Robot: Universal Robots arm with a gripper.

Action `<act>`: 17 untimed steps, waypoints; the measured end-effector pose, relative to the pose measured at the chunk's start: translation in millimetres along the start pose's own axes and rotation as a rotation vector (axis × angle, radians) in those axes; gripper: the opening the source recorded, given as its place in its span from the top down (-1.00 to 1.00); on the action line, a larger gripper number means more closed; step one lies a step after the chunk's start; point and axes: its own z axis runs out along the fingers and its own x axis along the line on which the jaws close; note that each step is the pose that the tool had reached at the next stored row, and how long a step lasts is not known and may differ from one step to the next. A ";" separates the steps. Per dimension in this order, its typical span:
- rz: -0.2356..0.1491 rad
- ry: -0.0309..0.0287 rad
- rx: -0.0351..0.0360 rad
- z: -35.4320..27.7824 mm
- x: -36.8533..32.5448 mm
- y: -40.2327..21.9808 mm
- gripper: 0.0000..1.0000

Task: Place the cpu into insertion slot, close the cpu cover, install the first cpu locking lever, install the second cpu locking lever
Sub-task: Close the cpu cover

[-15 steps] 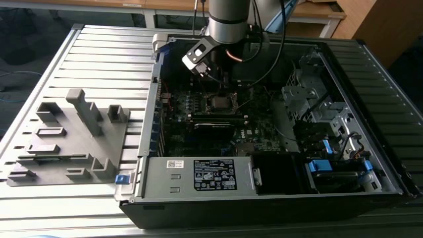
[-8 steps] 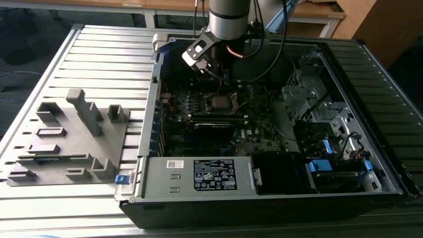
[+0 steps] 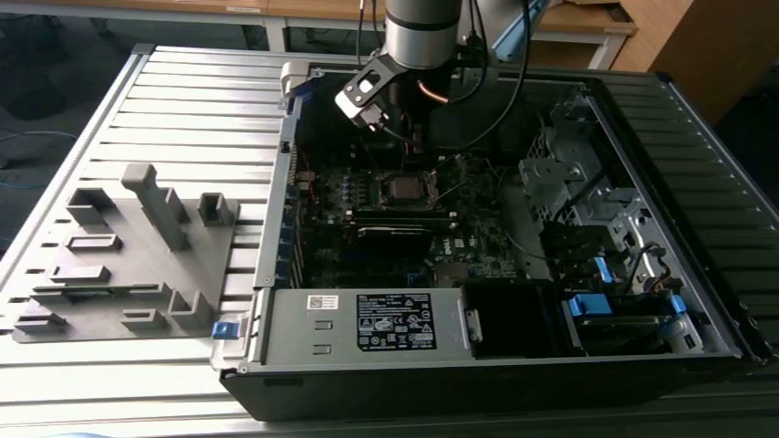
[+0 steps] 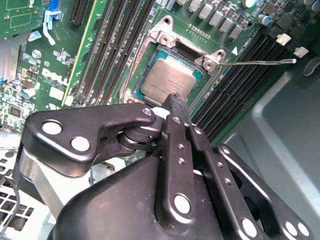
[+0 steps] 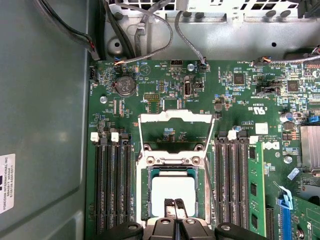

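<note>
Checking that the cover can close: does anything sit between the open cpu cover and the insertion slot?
Yes: the gripper, fingers together, hangs over the cpu seated in the insertion slot, where the open cpu cover would likely land.

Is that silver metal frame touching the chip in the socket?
Apart. In the first wrist view the cpu cover is swung open beyond the insertion slot, leaving the cpu uncovered.

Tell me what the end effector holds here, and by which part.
Nothing is held. The end effector has its fingers shut together, empty, tips at the flat silver-grey square cpu, which lies in the silver-rimmed square insertion slot.
</note>
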 end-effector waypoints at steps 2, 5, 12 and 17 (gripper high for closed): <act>0.000 0.0000 0.0000 -0.1 0.0 0.0 0.79; 0.000 -0.0004 0.0002 -1.2 0.0 0.1 0.79; 0.000 -0.0001 0.0000 -7.8 0.0 0.5 0.79; 0.000 -0.0001 0.0001 -13.2 0.0 0.9 0.79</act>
